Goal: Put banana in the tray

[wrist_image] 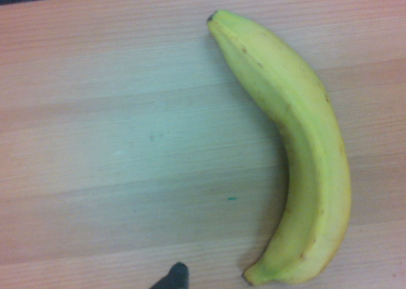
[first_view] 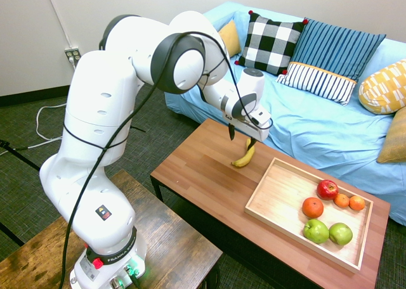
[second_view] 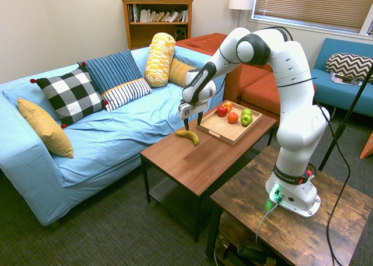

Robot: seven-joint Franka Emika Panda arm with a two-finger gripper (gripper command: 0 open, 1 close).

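Observation:
A small yellow banana [first_view: 243, 158] [second_view: 187, 136] [wrist_image: 298, 149] lies flat on the reddish-brown table [first_view: 203, 181], a little short of the light wooden tray [first_view: 279, 200] [second_view: 224, 139]. My gripper [first_view: 241, 138] [second_view: 191, 123] points down just above the banana's sofa-side end. It is open and holds nothing. The wrist view shows the whole banana on bare wood.
The tray holds a red apple [first_view: 327, 189], an orange [first_view: 312, 207], two green apples [first_view: 316, 231] and two small oranges [first_view: 349, 201], all at its far end. A blue sofa [first_view: 317, 124] with cushions runs along the table's far side. A darker side table [first_view: 171, 251] carries the arm.

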